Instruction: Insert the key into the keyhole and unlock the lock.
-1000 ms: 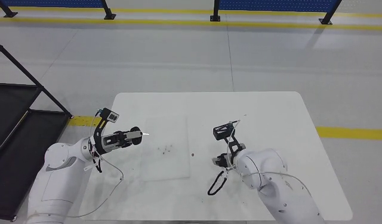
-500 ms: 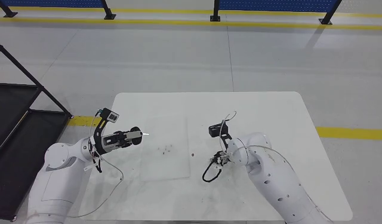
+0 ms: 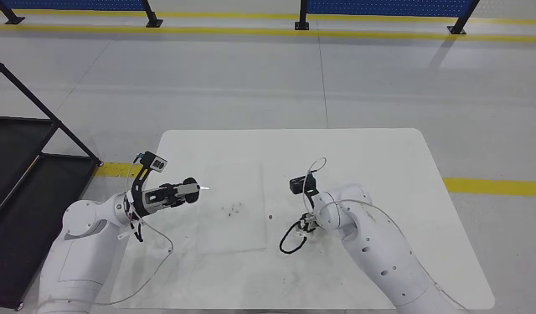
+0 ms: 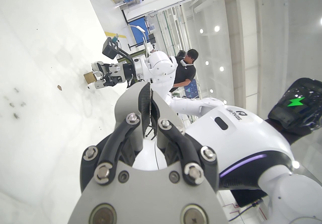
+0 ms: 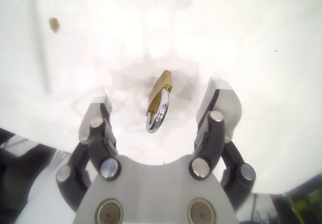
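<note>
**Padlock sat between the spread right fingers, ungripped**

The lock [image 5: 159,94] lay on the white table [image 3: 377,163], a little right of centre and below the middle of the top view. The right gripper [image 5: 159,90] was released, one finger on each side of the lock with bare table showing in both gaps. The shackle end pointed back toward the wrist and the brass body toward the fingertips. From the left wrist view the lock [image 4: 88,77] showed just at the tips of the right gripper [image 4: 93,75].

The left gripper [image 3: 201,187] hung left of centre, well apart from the lock, with its fingers [image 4: 141,99] clenched pad to pad. Whether anything was pinched there could not be told.

Between the two arms lay a faint rectangular sheet [image 3: 230,230] carrying a cluster of dark specks [image 3: 232,207], and a brown speck [image 5: 53,24] sat near the lock. A black cable loop [image 3: 291,243] hung from the right wrist. Nothing lay between the fingers and the lock.

The lock body was flat-sided yellow brass, its shackle a polished chrome curve. The fingers were grey metal with ribbed black pads
</note>
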Controlling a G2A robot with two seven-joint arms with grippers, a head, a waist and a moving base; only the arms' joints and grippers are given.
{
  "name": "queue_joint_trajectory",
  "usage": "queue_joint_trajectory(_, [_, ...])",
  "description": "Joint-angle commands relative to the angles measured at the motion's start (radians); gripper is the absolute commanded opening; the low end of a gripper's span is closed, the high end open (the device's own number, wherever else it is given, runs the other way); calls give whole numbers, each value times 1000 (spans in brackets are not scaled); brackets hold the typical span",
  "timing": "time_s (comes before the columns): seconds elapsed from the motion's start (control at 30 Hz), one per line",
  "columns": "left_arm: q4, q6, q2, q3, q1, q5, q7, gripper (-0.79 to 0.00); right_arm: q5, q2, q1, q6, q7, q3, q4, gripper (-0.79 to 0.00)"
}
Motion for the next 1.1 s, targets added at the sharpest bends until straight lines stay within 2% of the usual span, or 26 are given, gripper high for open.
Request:
queue_joint_trajectory(0.0, [0,0,0,0,0,0,0,-785,-4,-3,-3,0,0,2,5,-754])
queue_joint_trajectory(0.03, [0,0,0,0,0,0,0,-785,-7,-4,-5,0,0,2,5,-785])
queue_joint_trajectory(0.23, [0,0,0,0,0,0,0,-785,-10,-14,-30,0,0,14,-2,-785])
queue_joint_trajectory(0.47, [0,0,0,0,0,0,0,-785,53,-21,-73,0,0,97,-64,-785])
queue_joint_trajectory(0.63, [0,0,0,0,0,0,0,-785,258,-22,-110,6,-6,224,-129,-785])
queue_joint_trajectory(0.77, [0,0,0,0,0,0,0,-785,519,-21,-132,16,-19,328,-149,-785])
queue_joint_trajectory(0.93, [0,0,0,0,0,0,0,-785,858,-22,-185,-93,-129,433,-97,-785])
queue_joint_trajectory(1.07, [0,0,0,0,0,0,0,-785,994,-23,-197,-150,-162,430,-49,-785])
